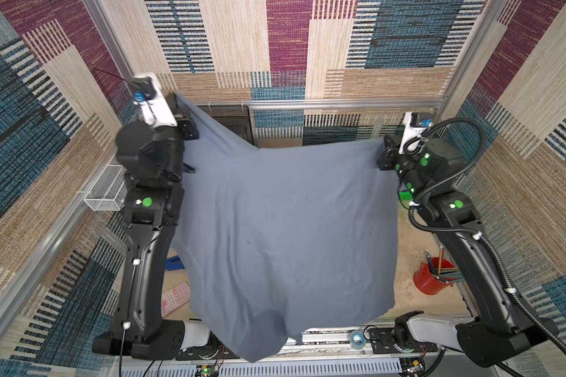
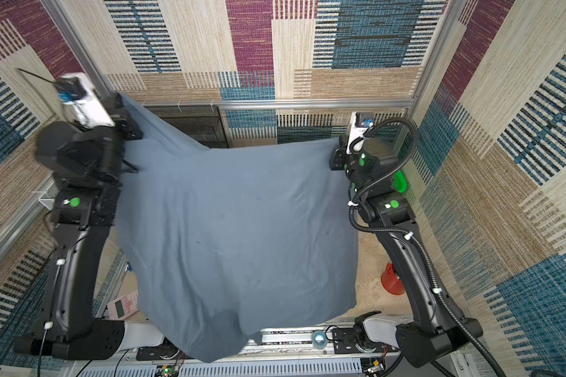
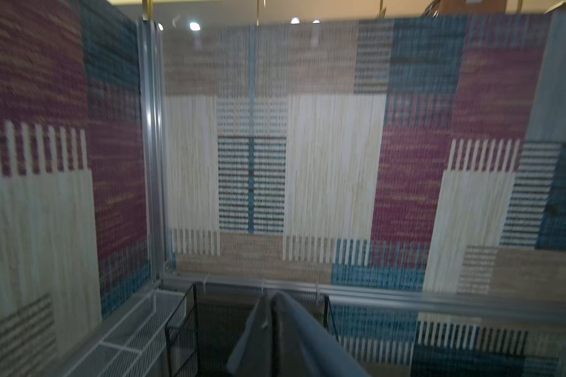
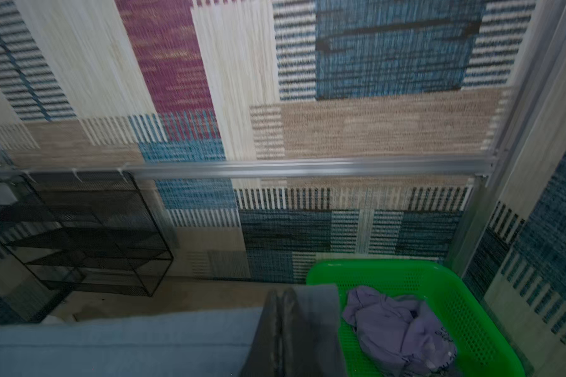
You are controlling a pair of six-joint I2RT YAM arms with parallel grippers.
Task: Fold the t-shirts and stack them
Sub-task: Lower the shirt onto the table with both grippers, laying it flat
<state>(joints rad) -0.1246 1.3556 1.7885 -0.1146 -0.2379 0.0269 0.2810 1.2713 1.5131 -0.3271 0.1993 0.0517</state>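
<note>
While both tools grip its far corners, the blue-grey t-shirt hangs spread between the 2 arms
Left tool is clenched on the far-left corner and right tool on the far-right corner; each wrist view shows cloth pinched in closed jaws. Shirt sags as a slack sheet over the worktop, its front fold drooping past the front rail in both top views. Lavender t-shirt lies crumpled in the green basket beside the right tool, not gripped. Red cup with pencils stands on the worktop right of the shirt, clear of it; pink calculator lies at the shirt's left edge
</note>
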